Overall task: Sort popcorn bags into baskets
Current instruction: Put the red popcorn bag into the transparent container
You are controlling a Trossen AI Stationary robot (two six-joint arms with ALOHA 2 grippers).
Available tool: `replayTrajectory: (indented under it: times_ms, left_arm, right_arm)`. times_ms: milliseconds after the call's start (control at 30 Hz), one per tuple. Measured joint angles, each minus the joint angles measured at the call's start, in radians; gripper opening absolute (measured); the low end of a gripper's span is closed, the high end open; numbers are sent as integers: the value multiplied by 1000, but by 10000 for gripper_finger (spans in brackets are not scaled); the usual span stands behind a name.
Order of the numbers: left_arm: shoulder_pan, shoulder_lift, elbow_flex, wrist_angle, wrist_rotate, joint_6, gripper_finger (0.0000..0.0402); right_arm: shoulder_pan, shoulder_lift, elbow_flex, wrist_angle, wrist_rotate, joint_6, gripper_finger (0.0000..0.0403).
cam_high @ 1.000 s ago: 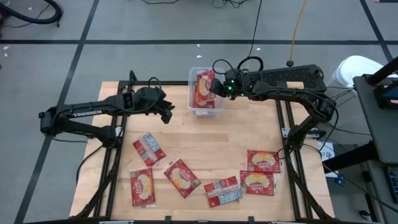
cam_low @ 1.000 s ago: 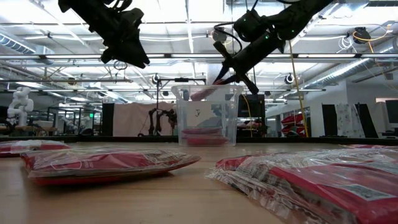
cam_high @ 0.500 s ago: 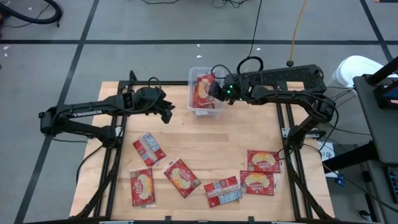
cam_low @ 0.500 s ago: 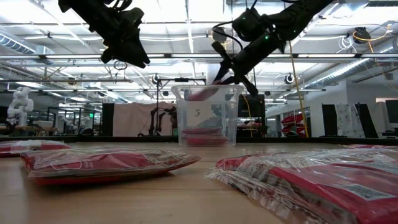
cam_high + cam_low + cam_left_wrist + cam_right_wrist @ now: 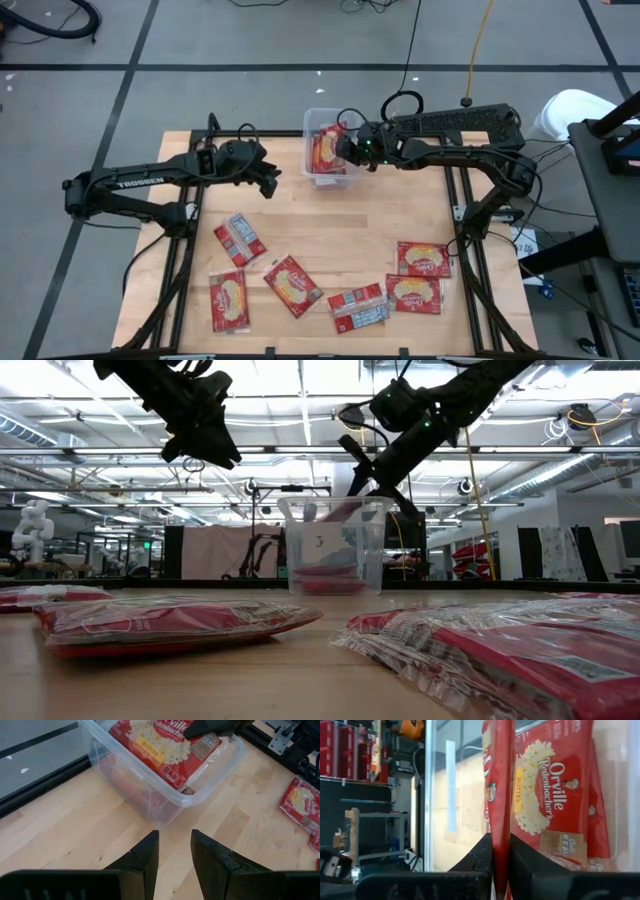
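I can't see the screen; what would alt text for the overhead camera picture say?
The right gripper holds a red popcorn bag over a clear tub at the far edge of a wooden table, fingers pinched on the bag. The left gripper hangs idle left of the tub. Six more bags lie scattered along the near side.

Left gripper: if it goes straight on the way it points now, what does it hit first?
Likely the tub. The left gripper hangs empty above the table, jaws a little apart, aimed at the tub's near corner. It could meet bare table just short of it; depth is unclear.
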Motion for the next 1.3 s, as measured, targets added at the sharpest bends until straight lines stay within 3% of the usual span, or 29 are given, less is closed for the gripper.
replayTrajectory:
  times_ms: [933, 1300]
  left_arm:
    - [-15, 0, 0, -1, -1, -17, 118]
    - [-15, 0, 0, -35, -1, -42, 118]
  right_arm:
    - [-3, 27, 1, 57, 0, -14, 129]
    - [-42, -81, -2, 117, 30, -193, 133]
